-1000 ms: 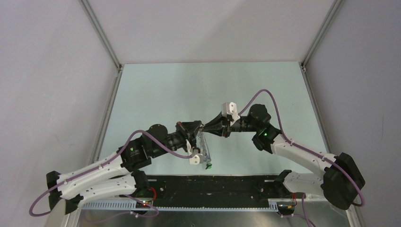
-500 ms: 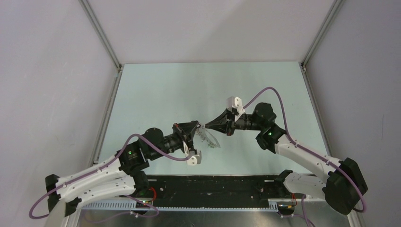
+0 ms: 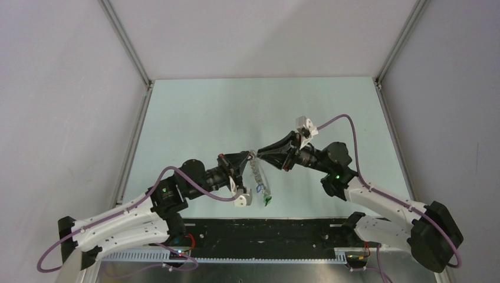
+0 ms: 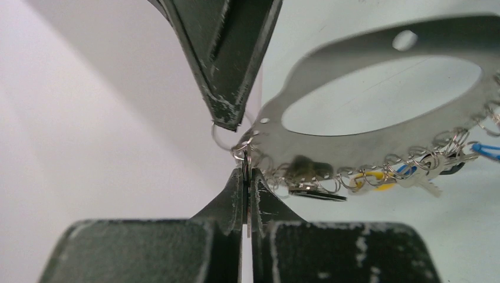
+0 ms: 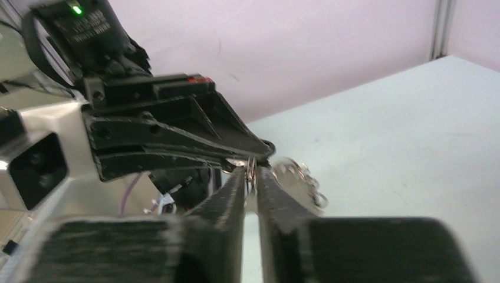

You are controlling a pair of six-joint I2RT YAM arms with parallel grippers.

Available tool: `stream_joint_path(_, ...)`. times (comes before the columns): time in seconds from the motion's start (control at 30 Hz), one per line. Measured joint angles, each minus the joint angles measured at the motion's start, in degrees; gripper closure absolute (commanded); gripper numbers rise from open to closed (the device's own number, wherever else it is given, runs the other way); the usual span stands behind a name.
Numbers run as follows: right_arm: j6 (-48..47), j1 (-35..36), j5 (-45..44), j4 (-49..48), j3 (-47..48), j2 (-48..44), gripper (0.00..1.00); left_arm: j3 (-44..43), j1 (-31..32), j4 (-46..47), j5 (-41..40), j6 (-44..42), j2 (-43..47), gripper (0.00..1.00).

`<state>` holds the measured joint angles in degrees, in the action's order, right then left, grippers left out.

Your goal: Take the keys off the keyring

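Observation:
The keyring [image 4: 330, 147] is a large flat grey loop hanging in the air, with several small wire rings along its edge. Keys [image 4: 312, 193] with yellow, blue and dark heads dangle from it. In the top view it [image 3: 257, 174] hangs below both grippers, with blue and green keys [image 3: 266, 199] at its low end. My left gripper [image 4: 246, 172] is shut on a thin flat key seen edge-on at the loop's end. My right gripper [image 5: 252, 172] is opening around a small wire ring right beside it. The two grippers [image 3: 253, 156] meet tip to tip above the table.
The pale table [image 3: 236, 112] lies below, walled by white panels with metal frame posts [image 3: 127, 44] at the back corners. A black rail [image 3: 265, 230] runs along the near edge between the arm bases.

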<state>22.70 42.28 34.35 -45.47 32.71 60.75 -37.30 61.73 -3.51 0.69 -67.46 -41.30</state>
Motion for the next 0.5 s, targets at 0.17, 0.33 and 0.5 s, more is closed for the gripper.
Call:
stream_joint_path(0.17, -3.74, 0.74, -2.60, 1.14, -0.13, -3.98, 0.63, 0.37, 0.00, -1.01, 0.15, 0.17, 0.00, 1.00)
stream_joint_path(0.33, -13.51, 0.74, -1.92, 5.66, -0.13, -7.19, 0.63, 0.37, -0.02, -0.98, 0.22, 0.17, 0.35, 1.00)
stream_joint_path(0.5, -23.56, 0.85, 1.14, 10.14, -0.13, -7.45, 0.60, 0.37, -0.02, -0.98, 1.11, 0.20, 1.14, 1.00)
